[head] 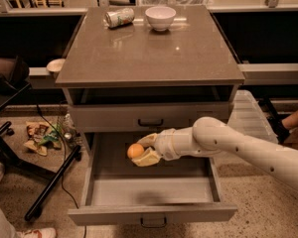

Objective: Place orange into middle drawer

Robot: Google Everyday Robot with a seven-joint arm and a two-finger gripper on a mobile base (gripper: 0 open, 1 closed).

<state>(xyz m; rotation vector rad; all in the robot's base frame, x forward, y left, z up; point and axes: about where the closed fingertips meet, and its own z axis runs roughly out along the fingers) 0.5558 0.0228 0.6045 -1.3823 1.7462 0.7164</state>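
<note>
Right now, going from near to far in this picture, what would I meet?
Open drawer front → orange, gripped by the claw inside that drawer → closed drawer → table → bowl.
</note>
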